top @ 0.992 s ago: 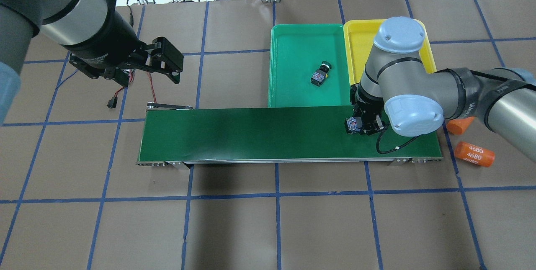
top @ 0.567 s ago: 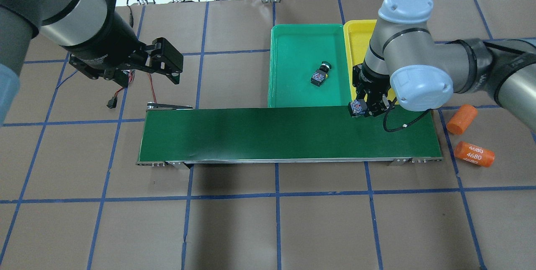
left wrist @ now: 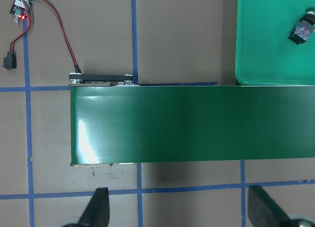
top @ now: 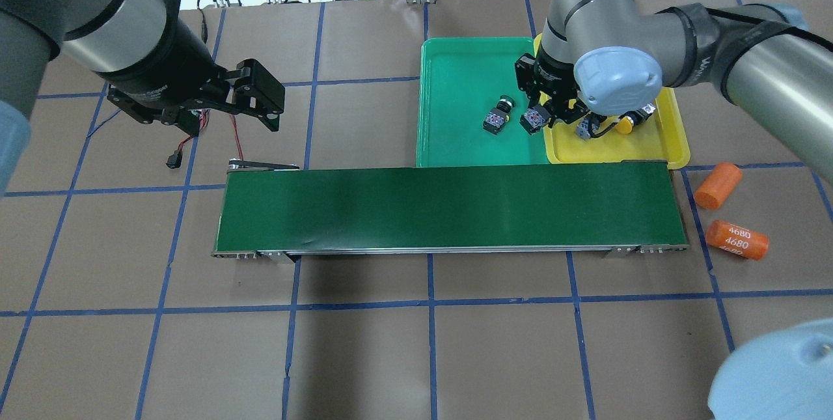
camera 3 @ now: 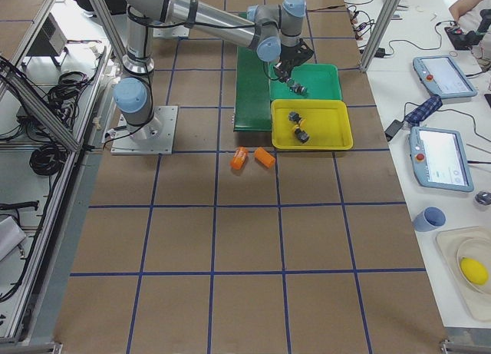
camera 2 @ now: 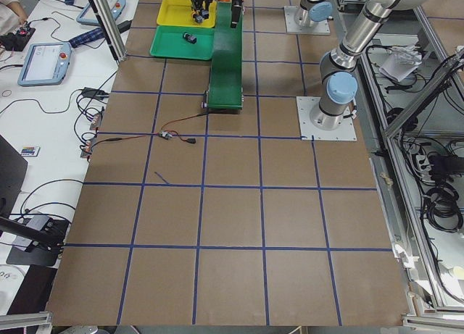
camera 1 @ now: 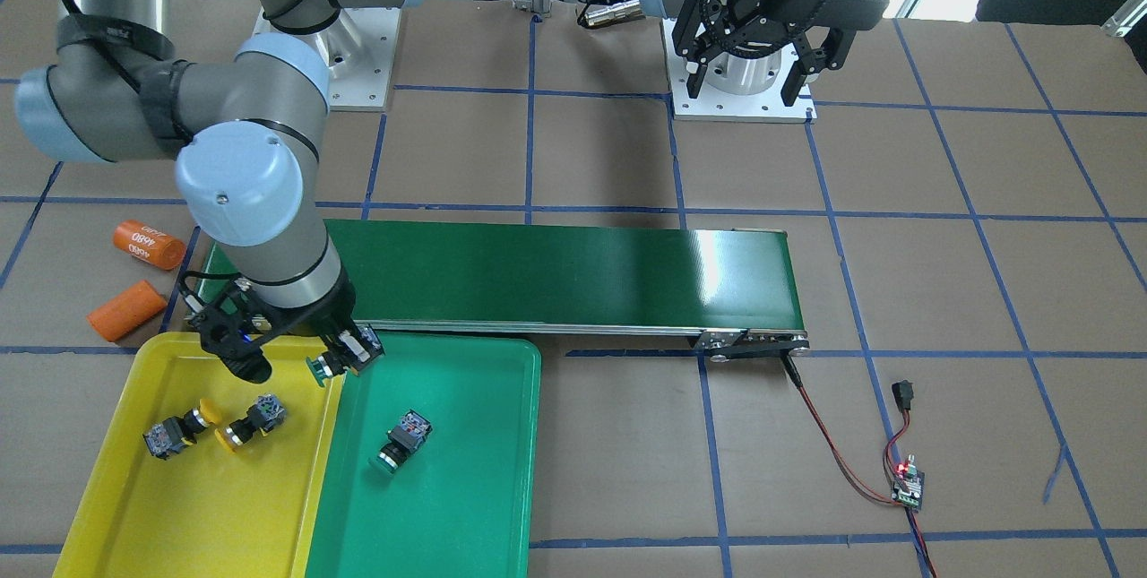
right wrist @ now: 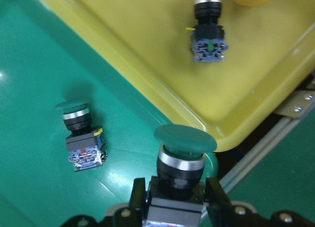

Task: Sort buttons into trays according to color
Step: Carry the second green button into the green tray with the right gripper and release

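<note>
With two yellow buttons (camera 1: 179, 428) in the yellow tray (camera 1: 134, 524) and a green button (camera 1: 399, 444) in the green tray (camera 1: 466, 506) flanking it, the right end effector (right wrist: 176, 190) clamps the last button (right wrist: 184, 153), green, over their seam, so only its drop seems left; the left end effector (camera 1: 744, 85) gapes empty.

The taped table (top: 494, 355) bears a conveyor belt (top: 449, 208), green tray (top: 455, 81), yellow tray (top: 651, 150), two orange cylinders (top: 737, 239), a wired board (camera 1: 907, 481).

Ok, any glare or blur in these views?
Front-facing view: white glare patch on the conveyor belt. Left wrist view: softer sheen at its end. Overhead view: a blurred pale-blue arm joint fills the lower right corner. Right wrist view: the held green button is sharp.
</note>
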Robot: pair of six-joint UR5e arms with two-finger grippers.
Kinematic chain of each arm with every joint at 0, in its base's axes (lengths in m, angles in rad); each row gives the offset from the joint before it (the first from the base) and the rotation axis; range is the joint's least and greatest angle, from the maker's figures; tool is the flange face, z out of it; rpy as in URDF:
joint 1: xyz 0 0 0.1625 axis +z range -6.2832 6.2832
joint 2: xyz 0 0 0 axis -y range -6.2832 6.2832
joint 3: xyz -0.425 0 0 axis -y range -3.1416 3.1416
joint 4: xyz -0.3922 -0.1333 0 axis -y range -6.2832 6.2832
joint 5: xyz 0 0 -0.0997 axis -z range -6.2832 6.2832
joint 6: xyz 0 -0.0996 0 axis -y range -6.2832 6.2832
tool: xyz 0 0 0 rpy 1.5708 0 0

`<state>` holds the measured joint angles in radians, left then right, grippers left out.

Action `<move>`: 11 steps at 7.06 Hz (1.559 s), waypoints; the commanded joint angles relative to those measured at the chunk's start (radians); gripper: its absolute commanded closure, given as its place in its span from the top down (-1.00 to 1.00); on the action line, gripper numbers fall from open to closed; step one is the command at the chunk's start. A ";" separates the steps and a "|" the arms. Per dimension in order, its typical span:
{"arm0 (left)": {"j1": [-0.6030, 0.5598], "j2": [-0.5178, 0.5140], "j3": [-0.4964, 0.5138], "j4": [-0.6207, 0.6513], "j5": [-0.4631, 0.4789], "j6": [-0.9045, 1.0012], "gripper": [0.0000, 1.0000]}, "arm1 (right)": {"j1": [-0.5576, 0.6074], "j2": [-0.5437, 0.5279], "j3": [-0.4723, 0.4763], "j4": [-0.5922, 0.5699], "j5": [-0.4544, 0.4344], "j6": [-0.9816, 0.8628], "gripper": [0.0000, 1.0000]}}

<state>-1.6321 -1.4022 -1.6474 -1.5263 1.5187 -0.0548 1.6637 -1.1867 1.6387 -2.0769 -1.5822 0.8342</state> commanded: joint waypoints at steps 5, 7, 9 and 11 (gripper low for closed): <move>0.000 0.000 0.000 0.000 0.000 0.001 1.00 | 0.054 0.105 -0.011 -0.186 -0.058 -0.162 1.00; 0.000 -0.001 0.001 0.000 -0.002 0.000 1.00 | 0.028 0.061 -0.014 -0.164 -0.056 -0.226 1.00; 0.002 -0.001 0.003 0.000 -0.002 0.000 1.00 | 0.004 -0.055 -0.014 -0.010 -0.045 -0.347 1.00; 0.002 -0.001 0.003 0.000 -0.002 0.001 1.00 | -0.074 -0.213 -0.011 0.239 -0.042 -0.577 1.00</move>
<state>-1.6313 -1.4034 -1.6445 -1.5263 1.5171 -0.0541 1.6379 -1.3016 1.6254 -1.9983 -1.6260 0.4076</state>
